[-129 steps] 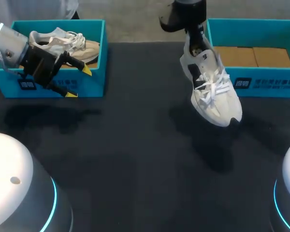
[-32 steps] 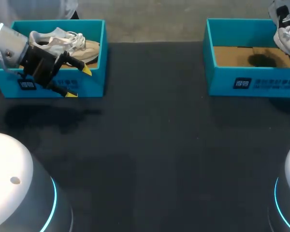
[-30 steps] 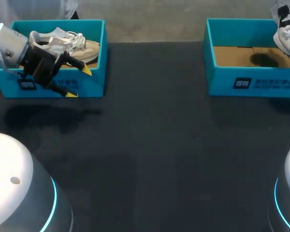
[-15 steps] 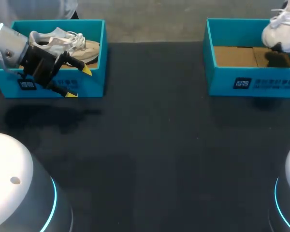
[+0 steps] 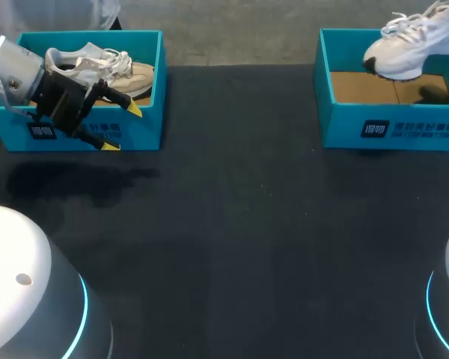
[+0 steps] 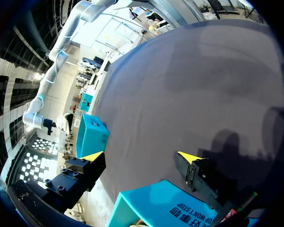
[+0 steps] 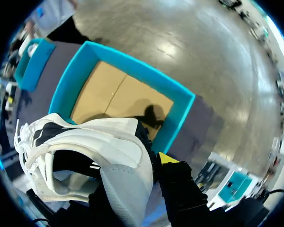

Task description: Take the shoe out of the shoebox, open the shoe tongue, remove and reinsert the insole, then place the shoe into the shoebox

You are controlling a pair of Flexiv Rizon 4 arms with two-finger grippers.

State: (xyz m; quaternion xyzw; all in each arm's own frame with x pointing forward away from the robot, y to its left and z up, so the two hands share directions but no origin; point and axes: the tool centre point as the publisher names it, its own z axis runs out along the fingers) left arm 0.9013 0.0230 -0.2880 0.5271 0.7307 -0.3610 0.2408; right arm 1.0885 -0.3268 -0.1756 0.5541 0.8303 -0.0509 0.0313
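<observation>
A white shoe with black accents (image 5: 408, 48) hangs above the teal right shoebox (image 5: 393, 127), toe pointing left and laces up. Its heel runs off the head view's right edge, where my right arm is out of sight. In the right wrist view my right gripper (image 7: 132, 165) is shut on the heel end of this shoe (image 7: 94, 142), with the box's bare cardboard floor (image 7: 118, 99) below. My left gripper (image 5: 123, 129) stands open at the front wall of the left shoebox (image 5: 146, 131). In its own view the left gripper (image 6: 141, 156) holds nothing.
A beige and white shoe (image 5: 97, 67) lies in the left shoebox, just behind my left gripper. The dark table (image 5: 232, 239) stretches between the two boxes. The left box's front wall (image 6: 165, 208) sits just under my left gripper.
The white shoe has swung from the view's right edge leftward over the right shoebox and turned toe-left; earlier it hung over the table's middle. My left arm has not moved.
</observation>
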